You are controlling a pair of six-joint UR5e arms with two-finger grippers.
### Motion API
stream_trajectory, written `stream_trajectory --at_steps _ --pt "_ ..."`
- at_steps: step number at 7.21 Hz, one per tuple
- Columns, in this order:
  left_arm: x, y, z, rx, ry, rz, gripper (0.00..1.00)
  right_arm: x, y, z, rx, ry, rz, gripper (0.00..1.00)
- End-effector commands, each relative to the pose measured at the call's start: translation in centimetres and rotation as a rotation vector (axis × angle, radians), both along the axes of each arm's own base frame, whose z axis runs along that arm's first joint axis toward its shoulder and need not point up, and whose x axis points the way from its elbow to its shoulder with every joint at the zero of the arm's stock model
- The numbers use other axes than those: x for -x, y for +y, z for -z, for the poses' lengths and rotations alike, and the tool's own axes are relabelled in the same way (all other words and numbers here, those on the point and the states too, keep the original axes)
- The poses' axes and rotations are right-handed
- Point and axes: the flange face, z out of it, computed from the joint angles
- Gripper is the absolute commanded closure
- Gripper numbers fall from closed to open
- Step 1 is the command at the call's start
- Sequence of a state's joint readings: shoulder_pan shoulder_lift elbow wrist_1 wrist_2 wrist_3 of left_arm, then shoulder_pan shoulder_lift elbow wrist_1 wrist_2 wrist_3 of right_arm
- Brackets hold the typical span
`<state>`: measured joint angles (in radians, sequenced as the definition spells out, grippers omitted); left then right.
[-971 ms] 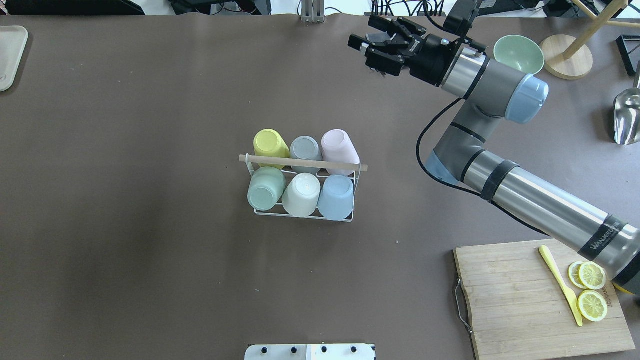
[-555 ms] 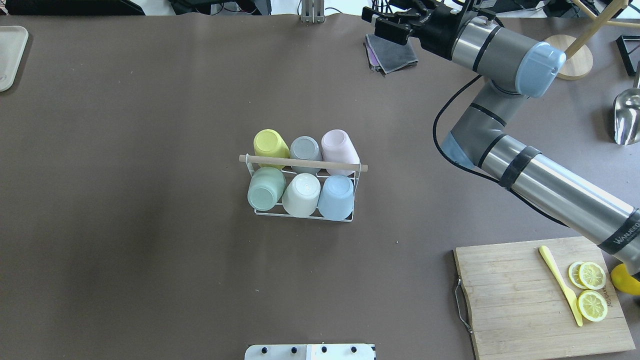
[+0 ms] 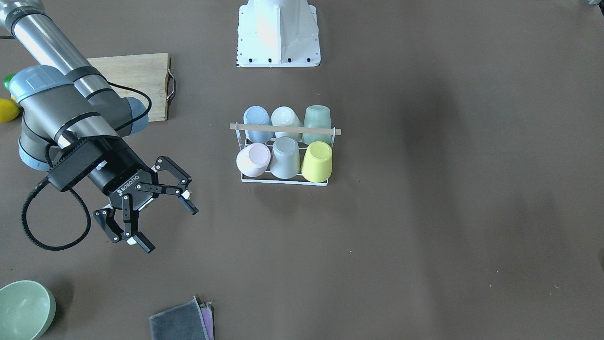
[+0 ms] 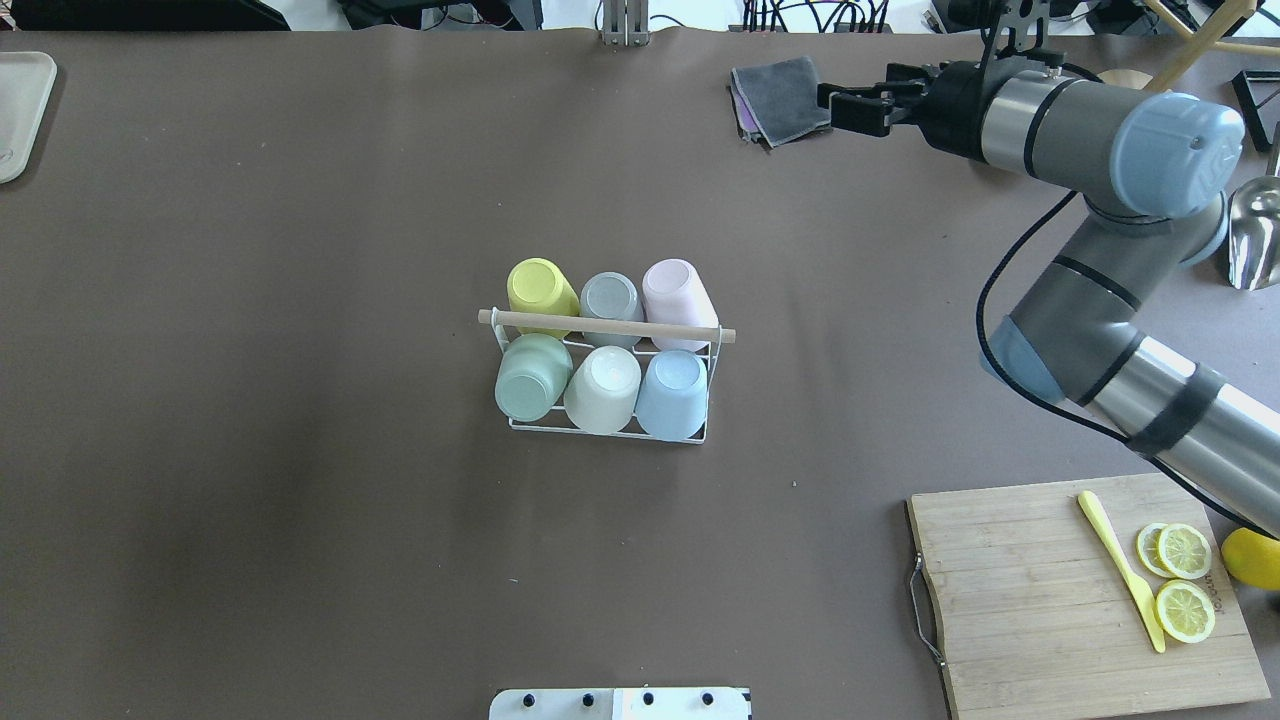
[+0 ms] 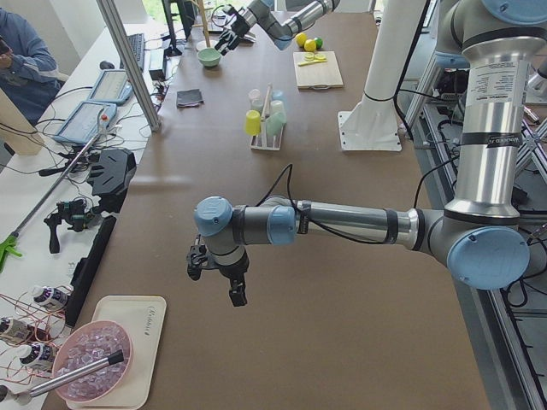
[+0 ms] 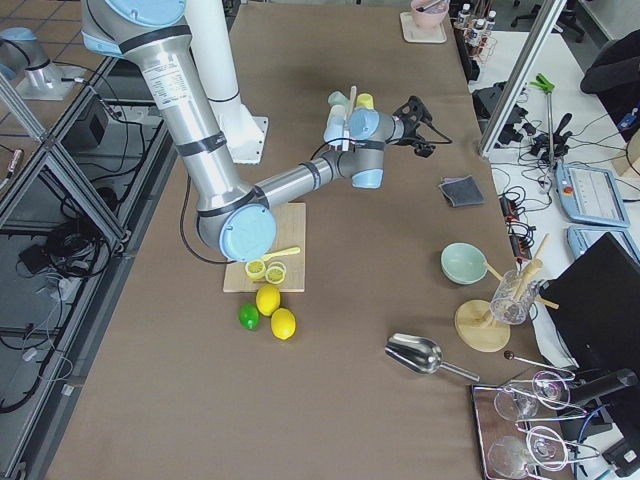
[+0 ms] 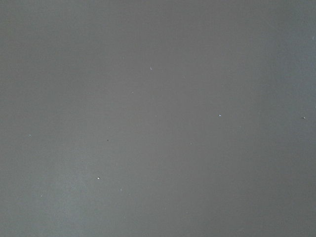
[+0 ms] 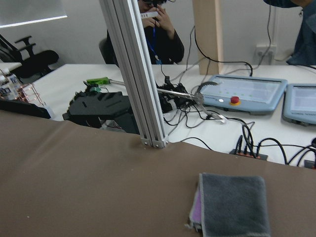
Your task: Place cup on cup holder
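Overhead exterior view shows the cup holder (image 4: 606, 326) in the middle of the table (image 4: 300, 300) with six cups (image 4: 603, 390) upside down on it, so the job looks done. The right gripper (image 3: 171, 229) is wide open and empty and should stay well away from it; the left gripper (image 5: 216, 280) is wide open and empty too. The right arm (image 4: 1060, 110) has swung back since a second ago, uncovering the grey cloth (image 4: 782, 98).

Open worktop (image 4: 300, 450) ringed the rack (image 4: 608, 430); six cups (image 4: 610, 385) filled both rows, the rod (image 4: 606, 327) crossing above them.
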<state>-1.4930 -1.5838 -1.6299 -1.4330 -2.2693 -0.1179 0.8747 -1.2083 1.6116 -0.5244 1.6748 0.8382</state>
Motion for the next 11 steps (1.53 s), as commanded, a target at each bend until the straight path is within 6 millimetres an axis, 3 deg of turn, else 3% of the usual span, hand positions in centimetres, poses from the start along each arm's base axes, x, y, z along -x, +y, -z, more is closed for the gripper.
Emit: stream_trajectory --at_steps 1,2,3,5,6,7,8,10,11 --pt "0.0 0.0 0.1 -0.001 0.003 0.000 0.02 -4.6 4.6 -1.8 0.227 0.154 0.033 0.00" --pt "0.0 0.0 0.2 -0.002 0.003 0.000 0.02 -9.2 4.4 -3.4 0.384 0.248 0.016 0.00" --pt "0.0 -0.1 0.2 -0.005 0.003 0.000 0.02 -12.2 3.7 -5.4 0.482 0.332 0.012 0.00" --pt "-0.1 -0.1 0.3 -0.008 0.005 0.000 0.02 -19.4 4.6 -13.7 0.587 0.586 0.089 0.00" --pt "-0.1 -0.1 0.5 -0.014 0.005 -0.001 0.02 -22.4 5.0 -16.0 0.644 0.684 0.165 0.00" --pt "-0.1 0.0 0.4 -0.011 0.006 -0.001 0.02 -24.8 5.6 -17.4 0.766 0.630 0.225 0.00" --pt "0.0 -0.1 1.7 -0.035 0.007 0.003 0.02 -27.4 6.8 -18.9 0.859 0.539 0.261 0.00" --pt "0.4 -0.6 2.3 -0.065 0.009 0.016 0.02 -35.3 10.6 -27.1 0.897 0.492 0.342 0.00" --pt "0.4 -0.3 3.3 -0.079 0.010 0.017 0.02 -37.5 11.4 -32.5 0.972 0.327 0.385 0.00"
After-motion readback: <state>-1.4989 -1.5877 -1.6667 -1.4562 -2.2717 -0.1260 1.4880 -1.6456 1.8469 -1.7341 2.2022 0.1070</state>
